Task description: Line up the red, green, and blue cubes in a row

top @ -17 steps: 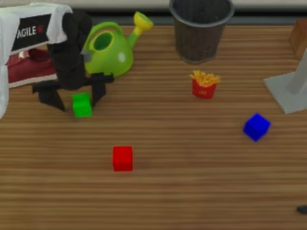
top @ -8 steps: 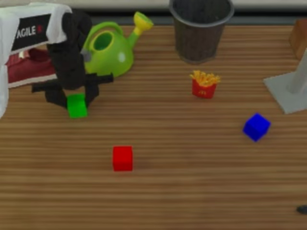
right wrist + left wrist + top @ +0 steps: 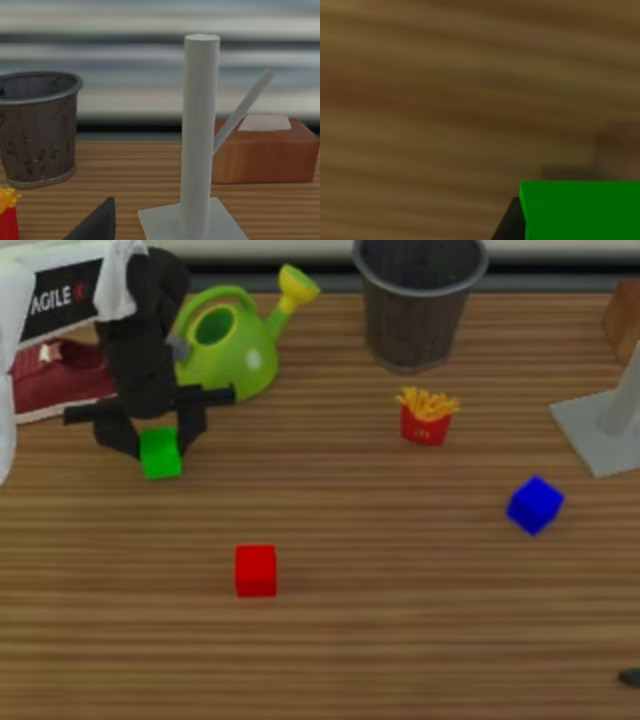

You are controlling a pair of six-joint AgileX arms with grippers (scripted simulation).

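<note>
Our left jaws [image 3: 150,445] are clamped on the green cube [image 3: 160,454], ready to carry it toward the red cube [image 3: 256,570]; blue cube [image 3: 535,504] waits well apart.

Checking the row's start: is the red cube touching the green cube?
No, the red cube sits apart from the green cube, bare table between.

A lime watering can [image 3: 228,348], dark bin [image 3: 418,302], fries carton [image 3: 426,417], white stand [image 3: 603,420] and wooden box [image 3: 260,150] sit along the table's far side.
</note>
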